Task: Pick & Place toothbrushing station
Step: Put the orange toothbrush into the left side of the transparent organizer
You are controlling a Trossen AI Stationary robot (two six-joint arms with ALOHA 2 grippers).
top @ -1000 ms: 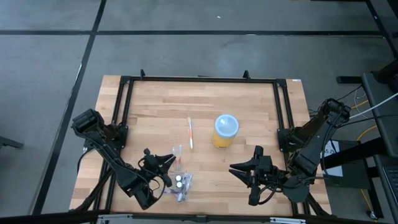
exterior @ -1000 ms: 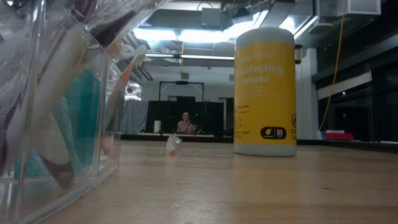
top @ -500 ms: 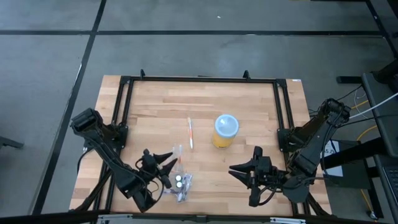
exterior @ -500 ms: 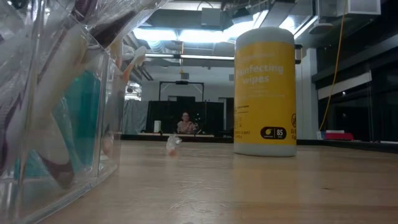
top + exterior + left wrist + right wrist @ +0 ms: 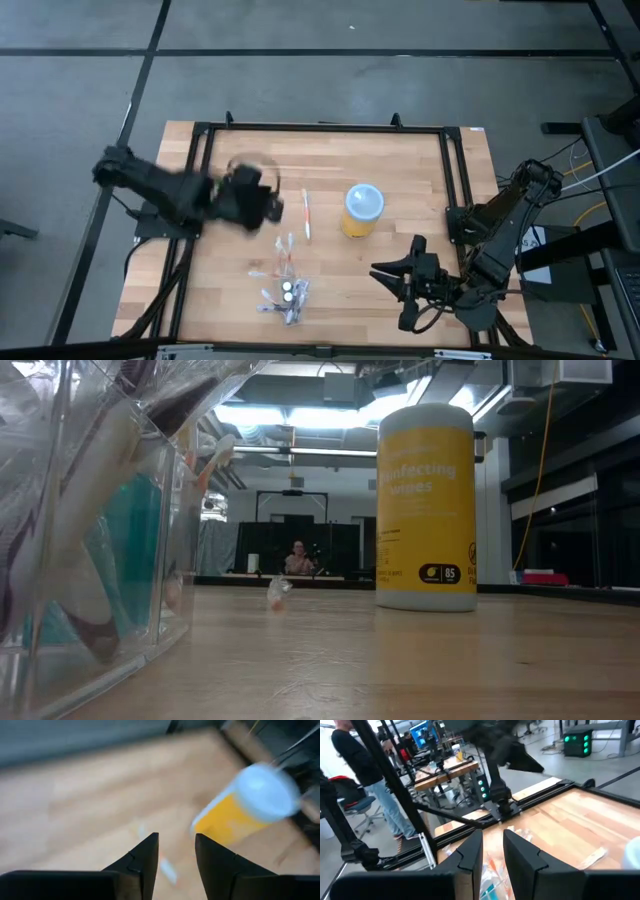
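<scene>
A clear holder with teal tubes and toothbrushes stands upright on the wooden table near its front edge; the low view shows it close up [image 5: 90,530]. One loose toothbrush [image 5: 306,215] lies flat at the table's middle. Right of it the yellow wipes canister with a pale-blue top [image 5: 361,211] stands upright. My left gripper [image 5: 274,208] hangs blurred above the table's left half, beyond the holder; it is open [image 5: 176,836] and empty. My right gripper [image 5: 378,270] waits near the front right, open [image 5: 492,832], pointing toward the holder.
A black frame [image 5: 320,128] runs around the table top. The yellow wipes canister stands tall in the low view. A person [image 5: 350,775] stands beyond the table's left side, and another [image 5: 298,558] sits far back in the room.
My left gripper has come away from the holder, risen and swung fast toward the table's far edge, and now hangs left of the loose toothbrush. The holder stays standing where it was, its left part now uncovered.
</scene>
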